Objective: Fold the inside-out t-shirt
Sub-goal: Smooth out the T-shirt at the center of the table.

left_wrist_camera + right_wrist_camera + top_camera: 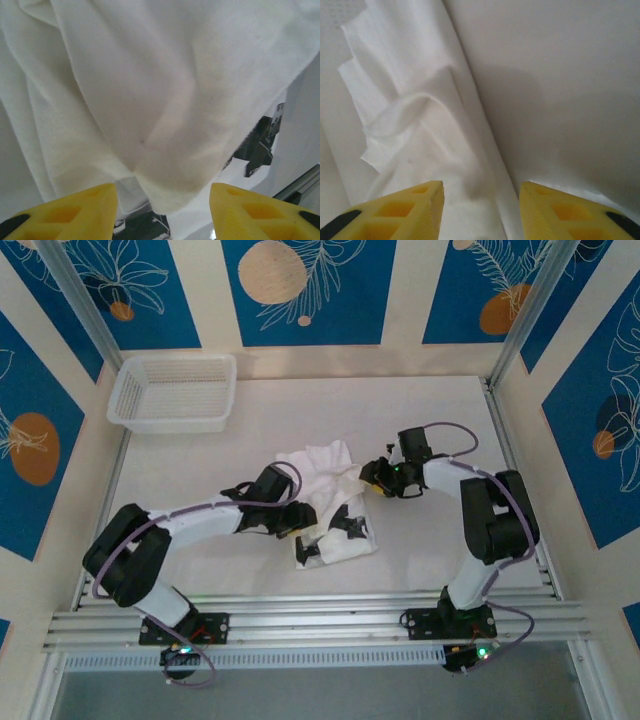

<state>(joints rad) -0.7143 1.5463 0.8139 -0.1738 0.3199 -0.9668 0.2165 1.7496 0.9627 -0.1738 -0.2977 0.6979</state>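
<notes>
The inside-out t-shirt point(325, 462) lies crumpled in the middle of the white table, with dark printed patches on its near part point(345, 525). My left gripper point(303, 523) rests over the shirt's left side. In the left wrist view a hanging fold of white cloth point(150, 100) reaches down toward the gap between its yellow fingertips point(162, 212), which stand apart and pinch nothing. My right gripper point(371, 480) is at the shirt's right edge. In the right wrist view its fingertips point(481, 212) are apart above rumpled cloth point(420, 125), holding nothing.
A white plastic mesh basket point(170, 423) stands at the back left corner of the table. Bare tabletop point(570, 100) lies to the right of the shirt. Metal rails point(320, 615) run along the near edge by the arm bases.
</notes>
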